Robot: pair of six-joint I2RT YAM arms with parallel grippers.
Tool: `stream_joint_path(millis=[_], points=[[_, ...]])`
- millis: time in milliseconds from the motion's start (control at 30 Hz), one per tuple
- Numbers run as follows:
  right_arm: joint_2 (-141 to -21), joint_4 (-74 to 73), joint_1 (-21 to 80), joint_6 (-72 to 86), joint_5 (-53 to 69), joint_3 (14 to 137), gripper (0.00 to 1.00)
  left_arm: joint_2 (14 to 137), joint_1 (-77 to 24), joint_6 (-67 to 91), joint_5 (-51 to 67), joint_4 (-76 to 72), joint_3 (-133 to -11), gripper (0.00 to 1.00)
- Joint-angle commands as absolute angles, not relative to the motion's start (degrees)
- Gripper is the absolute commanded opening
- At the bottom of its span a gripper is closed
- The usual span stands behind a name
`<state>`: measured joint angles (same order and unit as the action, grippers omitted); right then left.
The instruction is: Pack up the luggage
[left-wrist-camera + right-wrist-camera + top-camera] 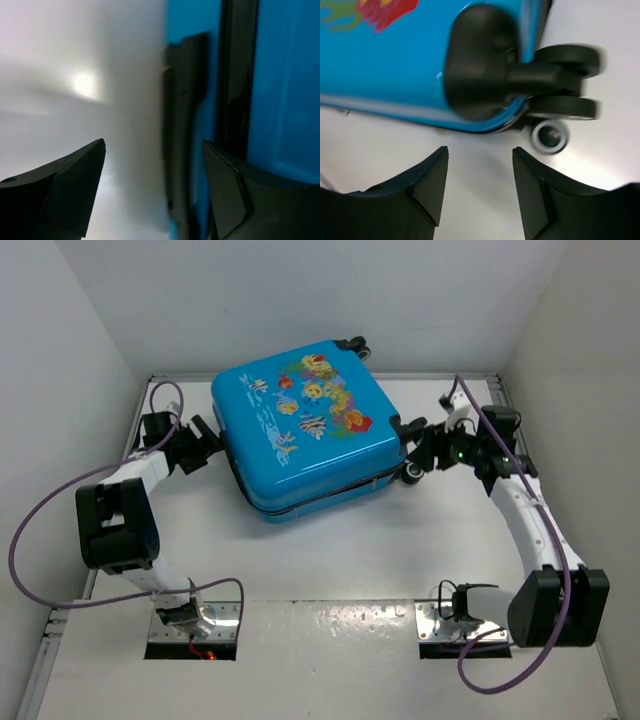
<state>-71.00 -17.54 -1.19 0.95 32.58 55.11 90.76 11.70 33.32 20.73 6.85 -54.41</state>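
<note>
Toward the far middle of the white table (330, 560), the large bright-blue hard-shell suitcase (305, 435) lies flat and shut, its lid with the colourful cartoon fish prints facing up and its body turned at a slant to the table edges. A dark zipper seam (300, 502) runs along its near side, and black wheels show at its far right corner (355, 345) and at its near right corner (412, 471). At the suitcase's left edge the left gripper (205, 440) points right at the shell with its fingers spread wide and nothing clamped. Its wrist view shows one dark finger (75, 190) over bare table and the other (235, 195) in front of the blue shell (285, 100), with the black trim (235, 75) and a black raised strip (182, 125) on the suitcase's side just ahead. On the right, the right gripper (425, 445) sits just beside the near right wheels, its jaws partly apart and holding nothing. Its wrist view shows bare white table between the two finger pads (427, 185), with the rounded black wheel housing (480, 60) and the paired black wheels (565, 107) close in front. Purple cables (60, 500) loop beside both arms.
</note>
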Motion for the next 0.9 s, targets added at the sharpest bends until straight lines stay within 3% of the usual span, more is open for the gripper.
stream_joint_path(millis=[0, 233, 400, 600, 867], points=[[-66.02, -22.68, -0.44, -0.8, 39.9, 51.08, 0.55, 93.6, 8.36, 35.42, 27.68, -0.7, -61.42, 0.83], [-62.41, -20.15, 5.44, -0.44, 39.46, 44.04, 0.52, 96.06, 9.49, 31.9, 27.16, 5.88, -63.02, 0.82], [-60.65, -15.12, 7.3, 5.78, 35.96, 40.09, 0.46, 93.0, 10.02, 29.36, 25.84, 8.96, -59.25, 0.74], [-52.67, -3.1, 9.48, 14.22, 26.48, 29.11, 0.42, 89.91, 10.02, 29.26, 23.55, 8.96, -55.63, 0.73], [-54.31, 10.62, 14.85, 18.54, 18.65, 21.28, 0.41, 95.62, 7.3, 33.4, 24.26, 5.63, -56.77, 0.72]])
